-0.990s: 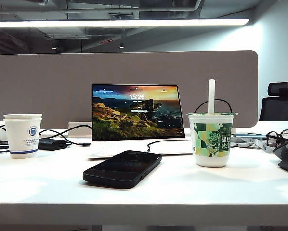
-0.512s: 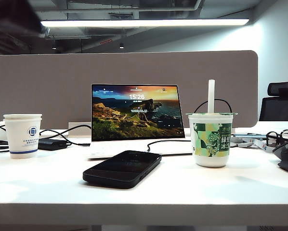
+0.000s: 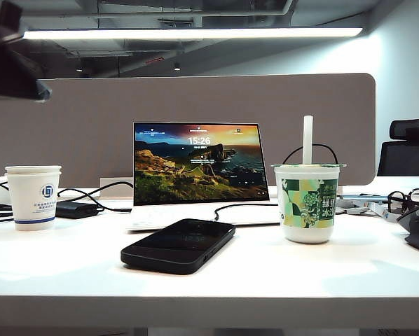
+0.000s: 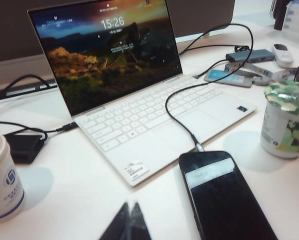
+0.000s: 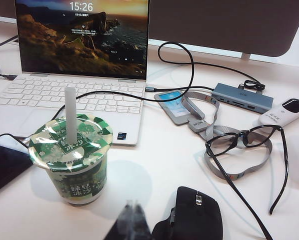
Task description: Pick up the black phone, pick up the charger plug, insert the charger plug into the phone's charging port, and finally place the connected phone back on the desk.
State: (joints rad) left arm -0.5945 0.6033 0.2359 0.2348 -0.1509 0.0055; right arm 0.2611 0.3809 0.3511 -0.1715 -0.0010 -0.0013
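Left arm has dropped into exterior view; both tools (image 4: 129, 220) (image 5: 131, 220) closed.

Both grippers show only slim, matte black, tapered fingers (image 4: 131, 222) pressed together; the right pair (image 5: 130, 222) looks blurred. A dark blocky arm part (image 3: 10, 66) fills the exterior view's upper left.

My left arm (image 3: 10, 63) is showing more and more at the upper left of the exterior view, sinking lower each frame.
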